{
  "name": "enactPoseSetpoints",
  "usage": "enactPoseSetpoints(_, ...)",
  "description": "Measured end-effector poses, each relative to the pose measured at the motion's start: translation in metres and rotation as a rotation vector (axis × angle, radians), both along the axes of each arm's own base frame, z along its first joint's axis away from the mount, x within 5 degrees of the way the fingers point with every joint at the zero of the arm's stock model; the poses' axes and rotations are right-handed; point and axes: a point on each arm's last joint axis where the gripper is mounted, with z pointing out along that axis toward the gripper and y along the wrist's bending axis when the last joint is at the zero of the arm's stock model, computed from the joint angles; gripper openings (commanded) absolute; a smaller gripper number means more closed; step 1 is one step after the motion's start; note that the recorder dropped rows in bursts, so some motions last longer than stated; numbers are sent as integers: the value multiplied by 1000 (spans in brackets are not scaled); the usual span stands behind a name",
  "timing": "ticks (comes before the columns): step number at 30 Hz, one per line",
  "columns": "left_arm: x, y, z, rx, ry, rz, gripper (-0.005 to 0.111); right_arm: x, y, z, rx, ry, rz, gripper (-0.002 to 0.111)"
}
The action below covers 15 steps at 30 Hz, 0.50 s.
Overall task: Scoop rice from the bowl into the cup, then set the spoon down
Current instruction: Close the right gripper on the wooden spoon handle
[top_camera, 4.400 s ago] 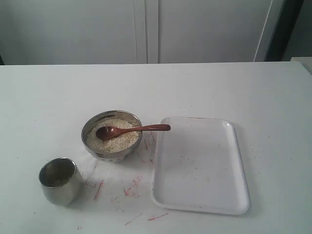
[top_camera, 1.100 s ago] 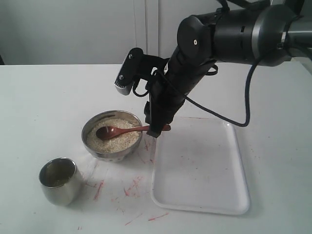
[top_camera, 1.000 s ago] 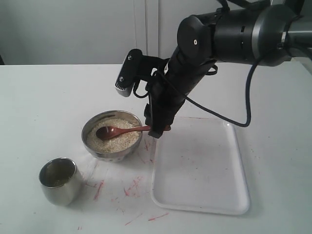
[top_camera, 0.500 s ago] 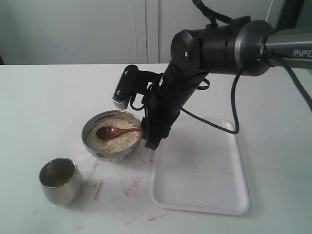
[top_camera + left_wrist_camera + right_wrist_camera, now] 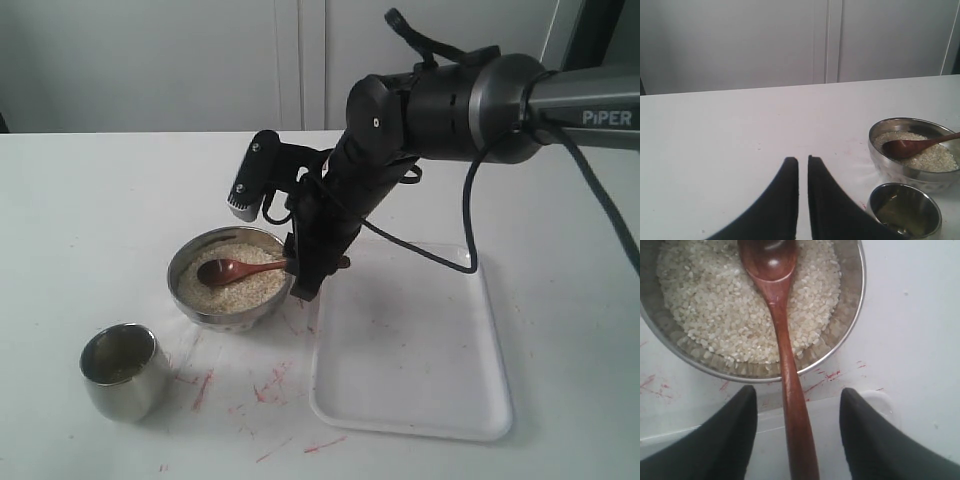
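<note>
While looking straight down through the right wrist view, catching what the wider view is hiding: the right gripper (image 5: 797, 394) spread wide astride the handle of the spoon (image 5: 785, 355), both dark fingers (image 5: 730, 440) keeping clear of the wood and clasping nothing. Seeing there too the oval head lying hollow side up on the rice (image 5: 715, 305), with the handle crossing the rim of the bowl (image 5: 852, 325) and running out over a rounded corner of the white tray (image 5: 880, 401). Losing that gap in the exterior view, with the gripper covering the handle's middle. Picking up the left gripper (image 5: 801, 162) from the left wrist view alone, closed down to a thin slit, holding nothing, hanging above the white bench (image 5: 715, 150) with the cup (image 5: 882, 200) and bowl near it but apart; not managing to tell what is lying inside the cup. Working over a surface streaked with red scratches (image 5: 270, 385) between the bowl and the near edge. Finding the bowl left of centre, about midway between far and near edges, the cup standing upright toward the near-left corner, well apart from the bowl, and the tray lying flat just beside the bowl on the right-edge side. Facing pale cabinet doors (image 5: 300, 60) beyond the far edge. Reaching in from the far-right corner with the black right arm (image 5: 450, 95), bending sharply down at the wrist, pointing the gripper at the bowl's tray-side rim, carrying a grey-tipped camera (image 5: 250, 185) out toward the left edge and trailing a black cable (image 5: 469, 220) above the tray.
</note>
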Motion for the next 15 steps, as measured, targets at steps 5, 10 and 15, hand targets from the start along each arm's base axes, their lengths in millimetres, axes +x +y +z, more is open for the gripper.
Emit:
enactPoseSetpoints(5,0,0,0,0,0,0,14,0,0,-4,-6,15,-1,48)
enactPoseSetpoints(10,0,0,0,0,0,0,14,2,-3,-9,-11,31,-16,48)
enactPoseSetpoints(15,0,0,0,0,0,0,14,8,-13,-10,-9,34,-50,48)
